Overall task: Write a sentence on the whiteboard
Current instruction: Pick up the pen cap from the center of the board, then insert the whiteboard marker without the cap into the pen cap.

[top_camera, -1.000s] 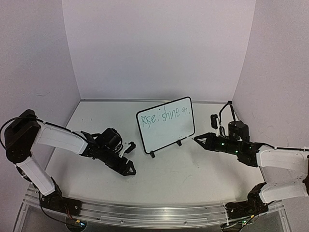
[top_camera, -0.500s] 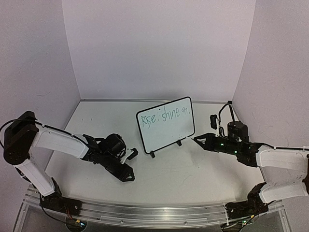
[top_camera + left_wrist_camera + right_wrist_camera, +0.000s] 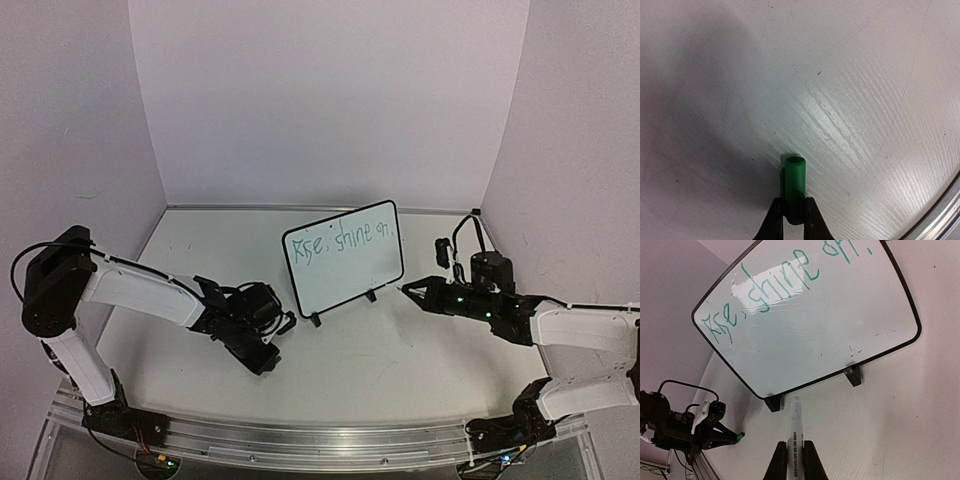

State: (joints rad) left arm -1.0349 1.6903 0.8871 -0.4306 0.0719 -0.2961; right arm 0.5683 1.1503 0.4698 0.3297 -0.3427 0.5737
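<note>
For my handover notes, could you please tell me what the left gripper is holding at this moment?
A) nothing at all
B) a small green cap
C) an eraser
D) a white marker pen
B: in the left wrist view the left gripper is closed on a green cap, while the white marker sits in the right gripper.

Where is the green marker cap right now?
The left wrist view shows the green cap pinched in the left claw, over the table, left of the whiteboard.
</note>
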